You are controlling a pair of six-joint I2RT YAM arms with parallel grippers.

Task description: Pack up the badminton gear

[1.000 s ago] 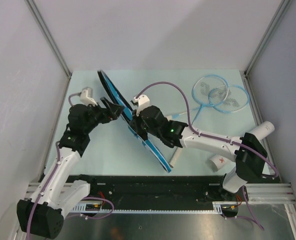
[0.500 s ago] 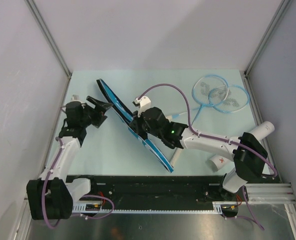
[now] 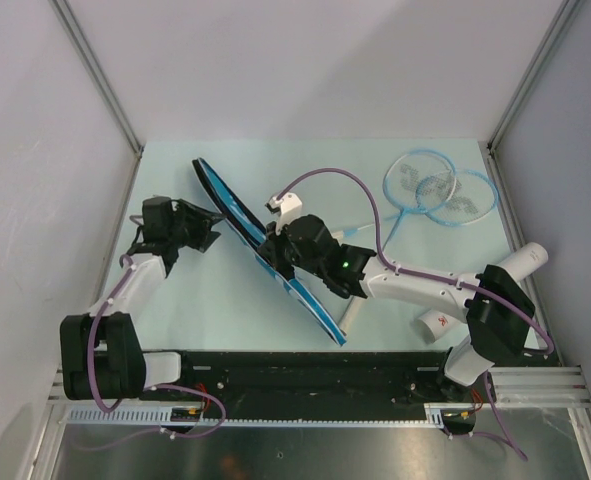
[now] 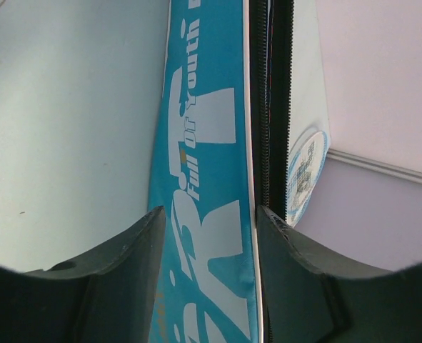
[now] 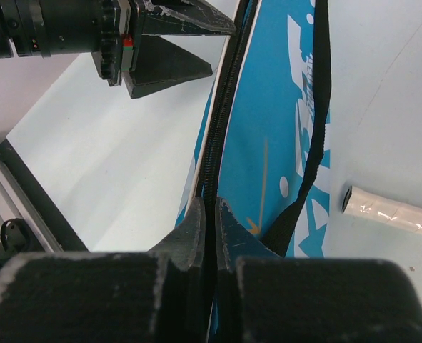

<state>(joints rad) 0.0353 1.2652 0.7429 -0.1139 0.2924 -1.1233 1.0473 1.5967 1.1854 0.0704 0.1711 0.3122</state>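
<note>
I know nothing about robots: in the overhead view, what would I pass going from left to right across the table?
left gripper → racket cover → rackets

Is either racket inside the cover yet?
No, both rackets lie bare on the table, to the right of the racket cover.

A robot lab cell: bare white panels [image 3: 325,60] in aluminium posts [image 3: 97,78] stand beyond the left pincer [image 3: 213,228]. Pale worktop [image 3: 205,300] lies below it, a black mounting rail [image 3: 305,368] behind it.
</note>
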